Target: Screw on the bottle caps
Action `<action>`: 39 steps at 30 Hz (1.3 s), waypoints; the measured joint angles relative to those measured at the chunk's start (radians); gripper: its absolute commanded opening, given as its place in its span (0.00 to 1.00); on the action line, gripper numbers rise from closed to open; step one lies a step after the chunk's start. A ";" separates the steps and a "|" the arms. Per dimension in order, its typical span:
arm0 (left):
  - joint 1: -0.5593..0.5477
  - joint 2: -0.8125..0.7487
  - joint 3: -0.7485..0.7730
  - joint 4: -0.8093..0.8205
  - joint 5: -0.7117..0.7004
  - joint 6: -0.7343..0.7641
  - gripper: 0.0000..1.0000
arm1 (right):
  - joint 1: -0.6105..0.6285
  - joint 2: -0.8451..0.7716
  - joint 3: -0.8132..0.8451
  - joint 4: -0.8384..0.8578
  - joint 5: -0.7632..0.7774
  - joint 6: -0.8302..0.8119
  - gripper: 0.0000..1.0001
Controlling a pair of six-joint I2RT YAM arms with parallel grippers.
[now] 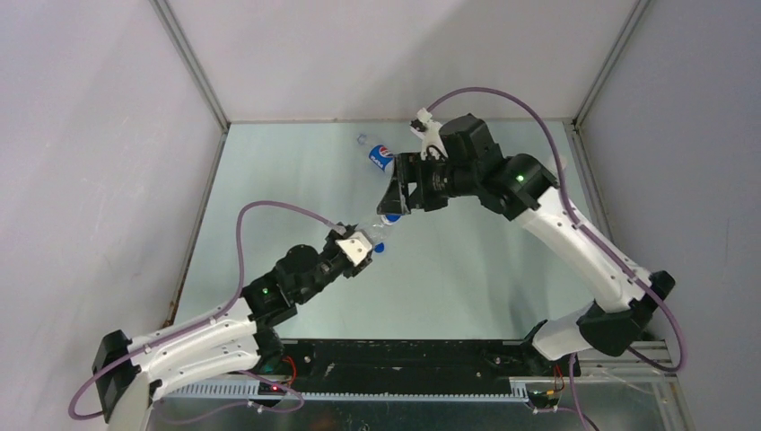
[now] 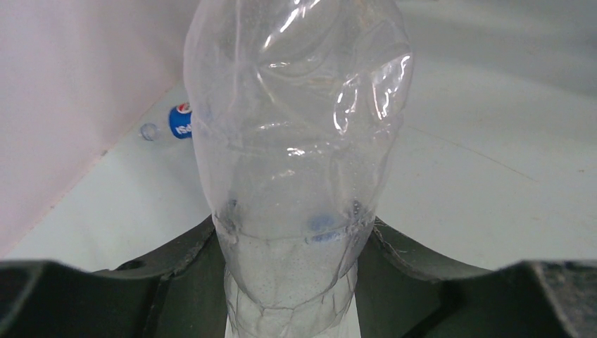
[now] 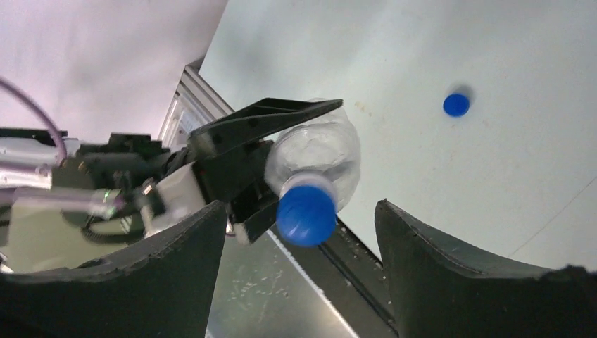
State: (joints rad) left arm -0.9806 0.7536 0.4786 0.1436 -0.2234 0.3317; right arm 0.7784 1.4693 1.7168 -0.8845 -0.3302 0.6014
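The pale green worktop (image 1: 467, 269) carries little, so my main worry is the plain clear, crumpled plastic bottle (image 2: 296, 141), which I hold over the middle of the worktop and, as far as I can judge, clear of it. The left gripper (image 1: 364, 241) has its jaws closed on the bottle at the end away from the cap. The thin wall is dented, so a harder squeeze could buckle it. A softer one could let it spin once torque comes on.

The right gripper (image 1: 393, 203) faces the bottle's neck. Its jaws are wide apart, one on each side of the cap, holding and touching nothing.

The bottle with the blue-red-white Pepsi label (image 1: 381, 157) lies on its side near the far edge, left of centre. It looks uncapped and is out of the way.

The round blue plastic cap (image 3: 306, 215) sits on the clear bottle's neck, and I cannot tell how far it is threaded. If the right jaws close off-centre, they could tilt it and cross-thread it, or knock it off.

A second blue cap (image 3: 456, 104) lies loose near the middle of the worktop, where a dropping arm could flick it away.
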 measured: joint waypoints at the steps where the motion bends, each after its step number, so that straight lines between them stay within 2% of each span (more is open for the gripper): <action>1: 0.008 0.004 0.000 -0.007 0.010 -0.006 0.00 | 0.000 -0.016 -0.002 0.007 0.001 -0.032 0.79; 6: 0.116 0.016 0.003 -0.063 0.187 -0.082 0.00 | -0.006 -0.200 -0.136 0.135 -0.045 -0.232 0.80; 12: 0.259 0.054 0.031 -0.086 0.563 -0.175 0.00 | -0.067 -0.460 -0.378 0.268 -0.201 -0.518 0.81; 17: 0.304 0.124 0.095 -0.088 0.845 -0.209 0.00 | -0.133 -0.500 -0.414 0.292 -0.359 -0.726 0.78; 20: 0.307 0.166 0.140 -0.095 0.958 -0.210 0.00 | -0.149 -0.481 -0.418 0.297 -0.422 -0.804 0.76; 27: 0.307 0.203 0.191 -0.116 1.093 -0.205 0.00 | -0.173 -0.437 -0.426 0.298 -0.534 -0.911 0.67; 39: 0.307 0.231 0.225 -0.168 1.147 -0.200 0.00 | -0.177 -0.366 -0.421 0.327 -0.658 -0.936 0.51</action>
State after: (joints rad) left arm -0.6735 0.9844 0.7040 -0.0246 0.9241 0.1322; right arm 0.6018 1.1034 1.2961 -0.5575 -0.9886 -0.3347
